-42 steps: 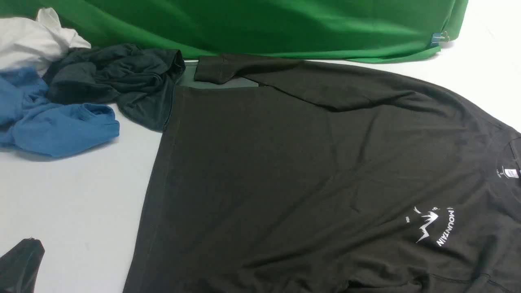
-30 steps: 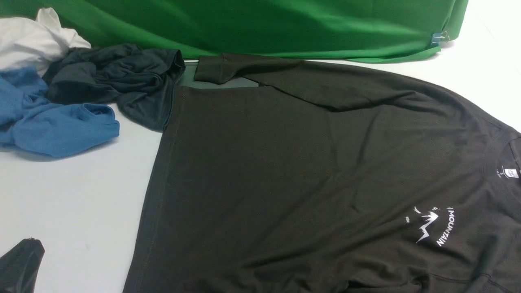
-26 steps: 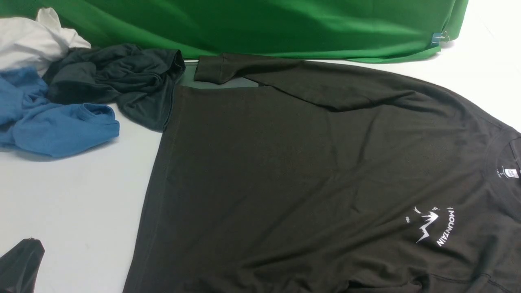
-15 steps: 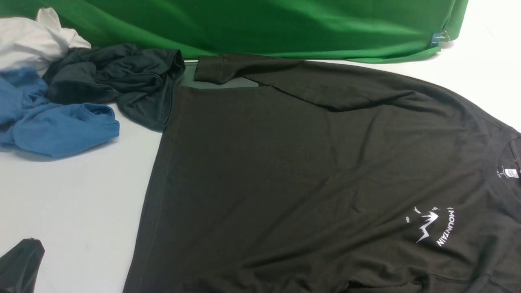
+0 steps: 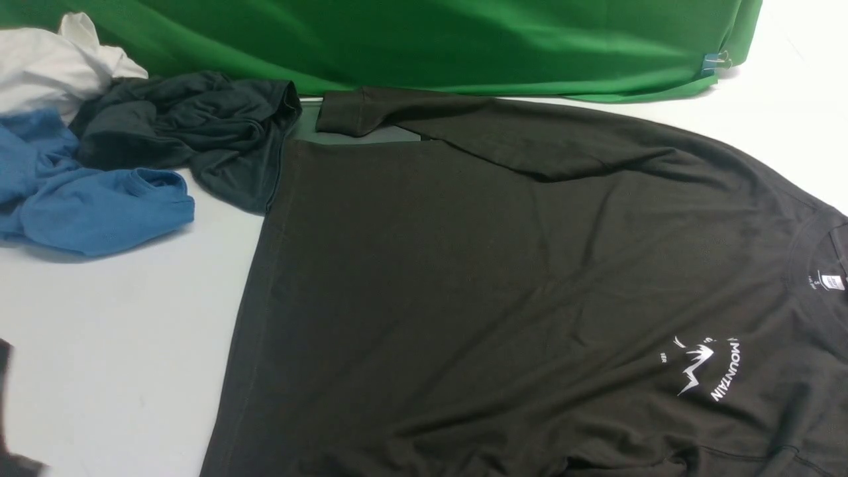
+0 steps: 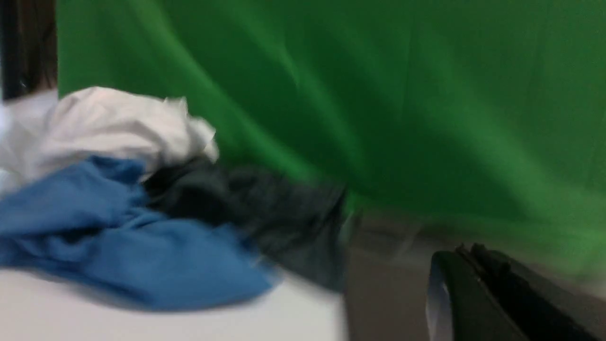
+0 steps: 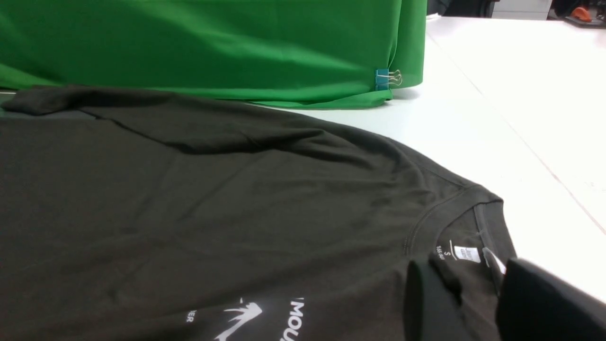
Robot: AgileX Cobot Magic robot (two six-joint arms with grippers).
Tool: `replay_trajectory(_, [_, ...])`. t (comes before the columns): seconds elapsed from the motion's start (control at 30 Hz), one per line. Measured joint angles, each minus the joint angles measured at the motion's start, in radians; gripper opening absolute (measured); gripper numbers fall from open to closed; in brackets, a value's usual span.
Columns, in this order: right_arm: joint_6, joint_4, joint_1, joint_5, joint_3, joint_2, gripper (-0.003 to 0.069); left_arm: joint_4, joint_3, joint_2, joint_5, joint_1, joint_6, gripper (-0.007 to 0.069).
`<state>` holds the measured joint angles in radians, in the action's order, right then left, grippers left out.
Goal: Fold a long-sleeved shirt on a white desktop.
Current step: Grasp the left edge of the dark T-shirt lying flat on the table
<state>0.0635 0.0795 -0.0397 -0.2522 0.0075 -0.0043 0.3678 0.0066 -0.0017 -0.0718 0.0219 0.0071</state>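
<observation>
The long-sleeved shirt (image 5: 497, 285) lies flat on the white desktop (image 5: 119, 318), hem to the left and collar to the right, with its white mountain logo (image 5: 702, 368) facing up. Its far sleeve is folded along the back edge, the cuff resting over the grey hatch (image 5: 344, 136). My left gripper (image 6: 466, 253) is shut with nothing in it, near the shirt's hem side; in the front view it is only a dark blur (image 5: 4, 397) at the left edge. My right gripper (image 7: 466, 272) hovers open over the collar and size label of the shirt (image 7: 213, 189).
A blue garment (image 5: 86, 199), a black-grey garment (image 5: 199, 132) and a white garment (image 5: 53, 59) are piled at the back left. The green backdrop (image 5: 430, 46) runs along the back, held by a binder clip (image 5: 712, 63).
The left gripper's dark shape at the bottom left has slid toward the frame's left edge and blurred. The shirt and the pile have not moved.
</observation>
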Motion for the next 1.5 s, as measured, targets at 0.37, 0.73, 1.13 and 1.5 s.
replay_trajectory(0.37, [0.000,0.000,0.000,0.000,0.000,0.000,0.0241,-0.111,-0.089,0.047,-0.016,-0.058,-0.242,0.0021])
replay_trajectory(0.73, [0.000,0.000,0.000,0.000,0.000,0.000,0.0241,-0.176,-0.533,0.491,0.716,-0.359,0.051,0.0021])
replay_trajectory(1.13, [0.000,0.000,0.000,0.000,0.000,0.000,0.0242,-0.047,-0.612,0.889,1.017,-0.523,0.493,0.0021])
replay_trajectory(1.5, [0.000,0.000,0.000,0.000,0.000,0.000,0.0242,0.011,-0.616,0.899,0.997,-0.679,0.628,0.0021])
